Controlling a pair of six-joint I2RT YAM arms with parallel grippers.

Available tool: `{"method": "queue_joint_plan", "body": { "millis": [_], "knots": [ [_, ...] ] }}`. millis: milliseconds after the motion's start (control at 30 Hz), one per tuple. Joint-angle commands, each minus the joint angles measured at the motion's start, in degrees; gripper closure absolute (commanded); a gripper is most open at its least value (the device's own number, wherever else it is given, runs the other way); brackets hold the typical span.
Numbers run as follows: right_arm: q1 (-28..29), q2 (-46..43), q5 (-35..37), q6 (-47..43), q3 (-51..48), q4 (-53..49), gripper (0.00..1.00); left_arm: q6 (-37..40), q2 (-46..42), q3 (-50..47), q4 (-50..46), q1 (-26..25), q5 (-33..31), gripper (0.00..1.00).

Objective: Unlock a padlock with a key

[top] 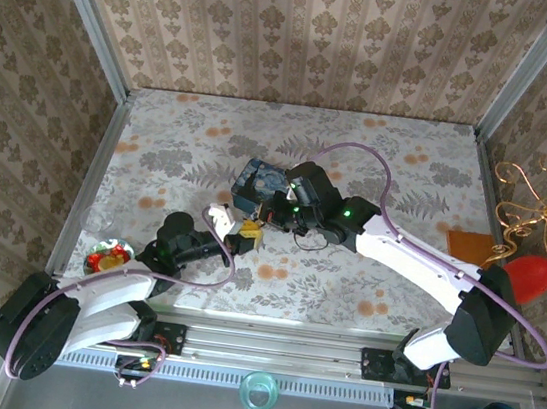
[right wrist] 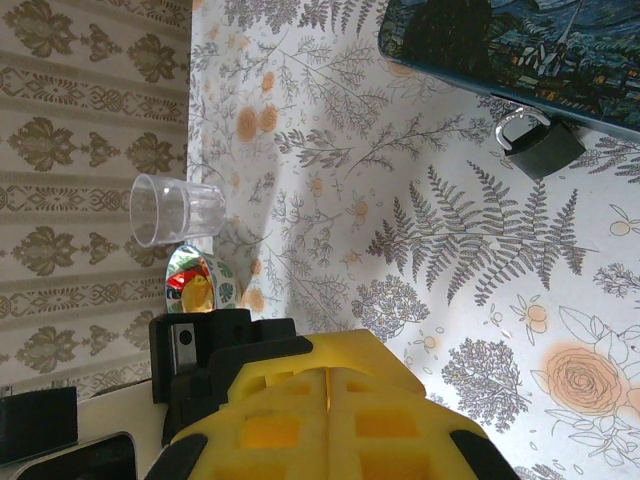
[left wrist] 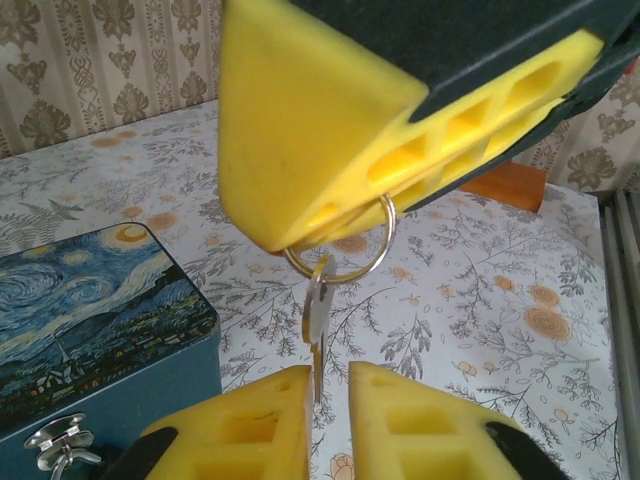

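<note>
Left wrist view is showing the left gripper with its two yellow fingers sitting close together, and a small gap is showing between them. The key is hanging down into that gap and is not looking squeezed yet. The right gripper is pressing shut on the key ring and holding it up. If the left fingers are closing crooked, the key could be swinging or twisting away. If the right one is letting go too soon, the key could be dropping onto the table. The padlock is looking tiny, with a dark body and a shiny silver loop. It is hanging from the latch of the blue box, and its loop seems to be hooking onto the box.
</note>
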Motion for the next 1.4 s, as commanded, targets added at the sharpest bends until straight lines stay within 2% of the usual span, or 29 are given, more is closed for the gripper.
{"method": "queue_joint_plan", "body": {
  "millis": [0, 167, 433, 600, 633, 667, 767, 867, 967, 1100, 1267, 1367],
  "knots": [
    [0.54, -0.63, -1.01, 0.84, 2.09, 0.02, 1.00, 0.54, 0.35, 2.14, 2.31, -0.20, 1.32, 0.85],
    [0.54, -0.59, -0.94, 1.00, 2.19, 0.02, 1.00, 0.44, 0.69, 2.27, 2.48, -0.21, 0.93, 0.86],
    [0.53, -0.87, -0.04, 0.52, 1.93, -0.47, 1.00, 0.58, 0.35, 2.32, 1.64, -0.19, 1.40, 1.00],
    [0.35, -0.98, 0.23, -0.62, 1.75, -0.72, 1.00, 1.11, -1.07, 2.75, -1.20, -0.12, 1.49, 1.00],
    [0.14, -1.18, 0.42, -1.49, 1.75, -0.92, 0.99, 1.35, -1.42, 3.12, -2.62, -0.12, 1.40, 1.00],
    [-0.27, -1.65, 0.88, -3.03, 1.84, -1.46, 0.93, 1.92, -1.76, 3.80, -4.79, -0.12, 1.40, 1.00],
    [-2.56, -4.28, 3.24, -9.91, 0.43, -1.92, 0.76, 3.19, -2.61, 5.40, -10.33, -0.12, 1.31, 1.00],
    [-6.32, -8.44, 1.28, -18.91, -4.38, 3.39, 0.70, 4.56, -2.56, 7.63, -16.08, -0.28, 1.38, 1.00],
    [-6.94, -12.96, -0.83, -34.33, -9.77, 9.50, 0.68, 5.72, -1.49, 9.45, -19.22, -1.02, 2.15, 1.00],
    [-7.02, -16.43, -8.45, -55.01, -13.31, 7.74, 0.69, 7.39, 0.68, 11.76, -22.38, -2.48, 4.28, 1.00],
    [-6.53, -16.93, -19.96, -65.02, -14.51, 4.76, 0.70, 9.14, 2.66, 14.37, -26.27, -4.83, 6.30, 1.00],
    [-5.99, -16.61, -21.57, -68.43, -15.99, 4.30, 0.70, 9.37, 3.24, 14.76, -26.85, -5.42, 6.30, 1.00]
  ]
}}
